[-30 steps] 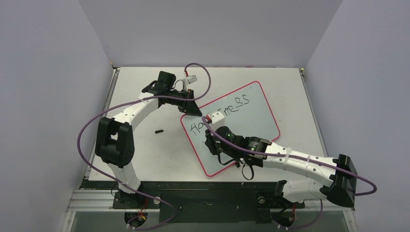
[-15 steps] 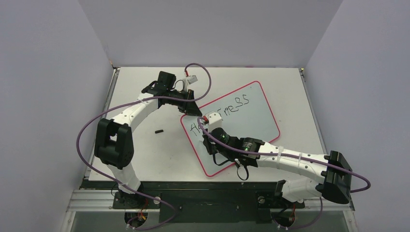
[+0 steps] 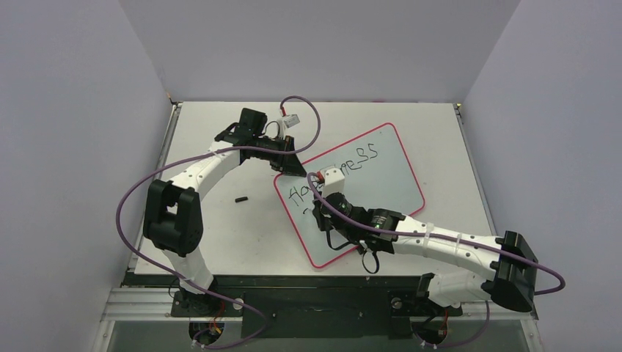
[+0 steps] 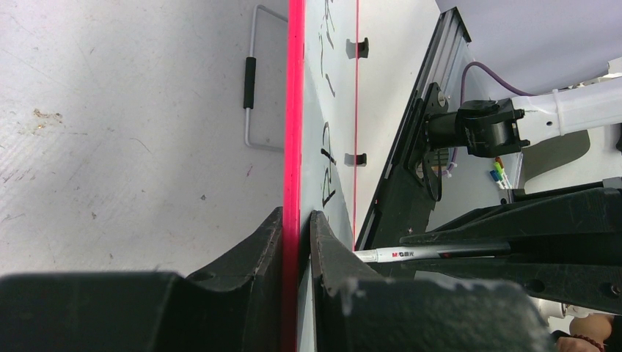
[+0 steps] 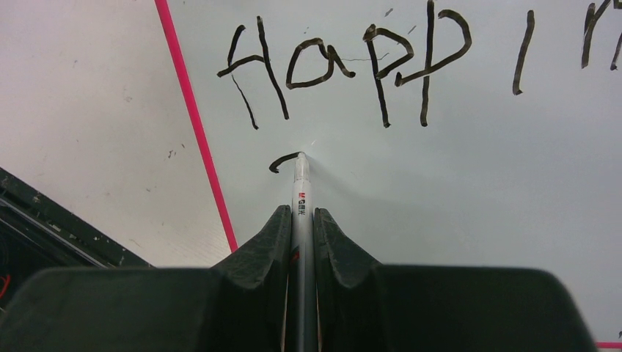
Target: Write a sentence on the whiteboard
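Red-rimmed and white, the whiteboard (image 3: 381, 183) lay at a slant on the table (image 3: 220, 235), right of centre in the top view. You saw the left gripper (image 4: 297, 238) closed narrowly on the board's red edge, one finger against each face, near the board's left corner in the top view. The right gripper (image 5: 302, 224) was clamped on a marker (image 5: 301, 187) with a white barrel, which ran up the centre of the right wrist view. The marker tip met the board at the end of a short curved black stroke, just below the first line. The sentence (image 5: 330, 70) read "Happi" in that view, with further strokes cut off at the upper right. In the top view the right arm hid the middle letters. A small black object (image 3: 240, 198) lay on the table left of the board, apart from both grippers. Two black tabs (image 4: 357, 48) sat along one board edge in the left wrist view.
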{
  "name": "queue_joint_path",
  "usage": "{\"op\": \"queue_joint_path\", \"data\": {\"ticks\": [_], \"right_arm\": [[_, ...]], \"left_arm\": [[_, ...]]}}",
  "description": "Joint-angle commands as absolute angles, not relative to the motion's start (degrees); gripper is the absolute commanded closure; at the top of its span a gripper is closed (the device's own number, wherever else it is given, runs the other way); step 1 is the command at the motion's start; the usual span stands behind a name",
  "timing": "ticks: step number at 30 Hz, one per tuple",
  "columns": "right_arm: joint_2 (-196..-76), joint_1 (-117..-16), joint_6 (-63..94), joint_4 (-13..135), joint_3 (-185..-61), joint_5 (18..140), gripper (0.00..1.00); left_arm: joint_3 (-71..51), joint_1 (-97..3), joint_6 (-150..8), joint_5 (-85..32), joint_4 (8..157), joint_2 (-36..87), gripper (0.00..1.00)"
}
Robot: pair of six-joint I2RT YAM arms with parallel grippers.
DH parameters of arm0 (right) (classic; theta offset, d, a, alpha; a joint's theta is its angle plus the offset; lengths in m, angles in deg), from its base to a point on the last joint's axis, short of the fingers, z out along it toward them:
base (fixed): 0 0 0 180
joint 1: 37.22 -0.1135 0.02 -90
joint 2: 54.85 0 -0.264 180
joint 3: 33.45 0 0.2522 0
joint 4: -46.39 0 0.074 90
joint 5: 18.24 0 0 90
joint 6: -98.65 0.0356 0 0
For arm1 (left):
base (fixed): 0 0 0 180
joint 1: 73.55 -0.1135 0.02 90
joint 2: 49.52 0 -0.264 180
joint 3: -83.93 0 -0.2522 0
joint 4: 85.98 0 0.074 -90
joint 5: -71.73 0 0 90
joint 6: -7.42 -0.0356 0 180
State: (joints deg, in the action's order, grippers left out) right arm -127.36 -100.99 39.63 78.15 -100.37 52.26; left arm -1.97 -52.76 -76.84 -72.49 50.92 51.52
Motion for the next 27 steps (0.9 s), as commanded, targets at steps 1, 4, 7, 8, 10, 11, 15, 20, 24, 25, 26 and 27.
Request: {"op": "queue_joint_path", "data": {"ticks": [1, 4, 7, 8, 10, 11, 15, 20, 24, 25, 26, 27], "right_arm": [[-126.97, -100.32, 40.50, 80.32, -97.95, 51.09, 1.00], [-126.53, -100.94, 40.78, 80.59, -97.34, 52.39, 1.00], [-126.30, -101.82, 41.30, 80.63, -96.51, 53.71, 1.00], [-126.24, -101.99, 41.46, 80.72, -96.38, 53.82, 1.00], [-125.97, -102.39, 41.85, 80.98, -95.85, 54.03, 1.00], [-125.83, -102.49, 42.04, 81.23, -95.42, 54.28, 1.00], [-124.77, -102.60, 42.57, 81.52, -94.00, 54.97, 1.00], [-123.62, -102.52, 43.07, 82.07, -93.06, 53.79, 1.00], [-124.61, -102.39, 42.41, 82.68, -94.62, 51.76, 1.00], [-124.80, -102.37, 42.32, 82.93, -94.99, 51.43, 1.00], [-125.27, -102.22, 42.18, 83.05, -95.72, 50.68, 1.00], [-125.48, -102.11, 42.12, 83.41, -96.20, 50.33, 1.00]], "left_arm": [[-0.79, -51.76, -78.89, -72.10, 51.06, 47.95, 1.00], [-0.50, -51.76, -79.01, -71.85, 50.83, 47.80, 1.00], [-0.29, -51.76, -79.06, -71.71, 50.74, 47.82, 1.00], [-0.21, -51.76, -79.06, -71.71, 50.69, 47.90, 1.00], [-0.14, -51.80, -79.06, -71.57, 50.69, 47.95, 1.00], [-0.13, -51.78, -79.06, -71.48, 50.67, 47.95, 1.00], [-0.22, -51.81, -79.06, -71.43, 50.73, 47.94, 1.00], [-0.13, -51.82, -79.07, -71.30, 50.82, 47.94, 1.00], [-0.32, -51.78, -78.97, -71.36, 51.03, 47.70, 1.00], [-0.40, -51.72, -78.93, -71.36, 51.10, 47.63, 1.00], [-0.51, -51.78, -78.91, -71.29, 51.22, 47.57, 1.00], [-0.54, -51.81, -78.89, -71.28, 51.24, 47.46, 1.00]]}}
